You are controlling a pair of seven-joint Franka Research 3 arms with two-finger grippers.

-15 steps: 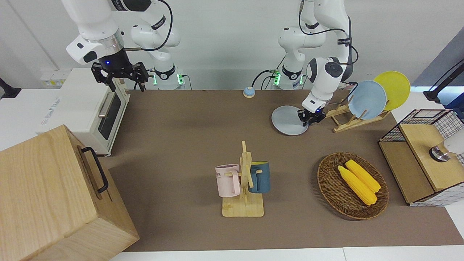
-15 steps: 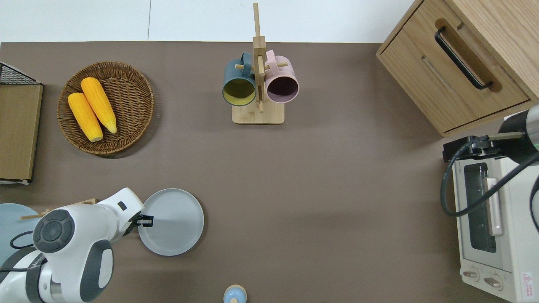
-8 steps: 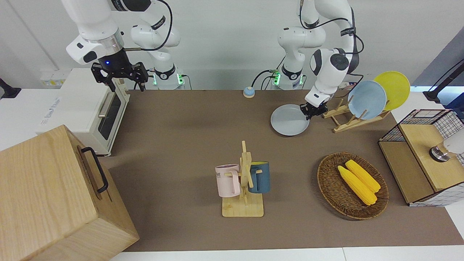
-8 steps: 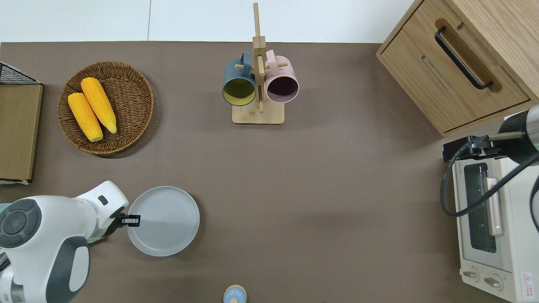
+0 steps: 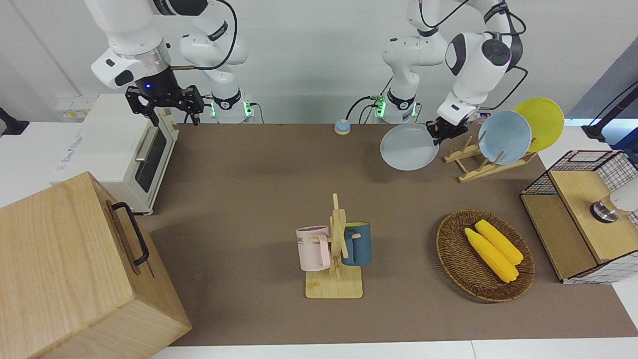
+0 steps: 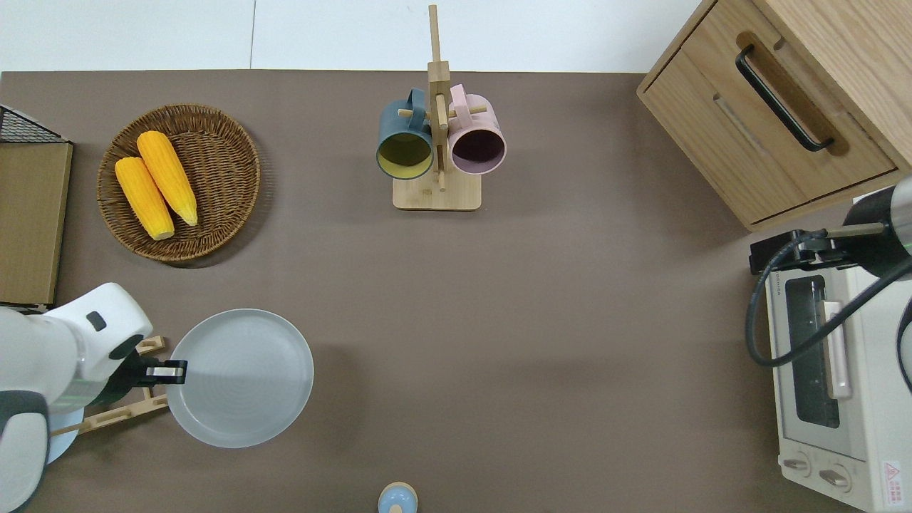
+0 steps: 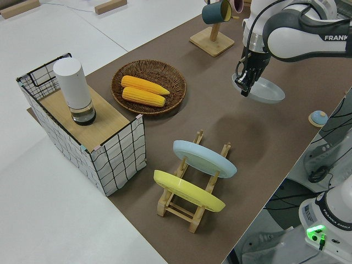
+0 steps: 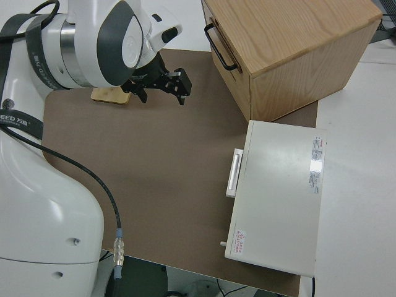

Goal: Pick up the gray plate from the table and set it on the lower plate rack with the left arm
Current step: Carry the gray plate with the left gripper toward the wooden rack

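My left gripper (image 5: 440, 130) pinches the gray plate (image 5: 408, 147) by its rim, airborne; its free edge could strike the lower plate rack (image 5: 471, 162) pegs.

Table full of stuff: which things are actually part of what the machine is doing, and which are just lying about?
Part of the job:
- gray plate, lifted off the table
- left pincer, gripping its rim
- lower plate rack

Just lying about:
- light blue plate and yellow plate on the rack
- basket with corn
- mug stand
- toaster oven
- wooden cabinet
- right arm, parked
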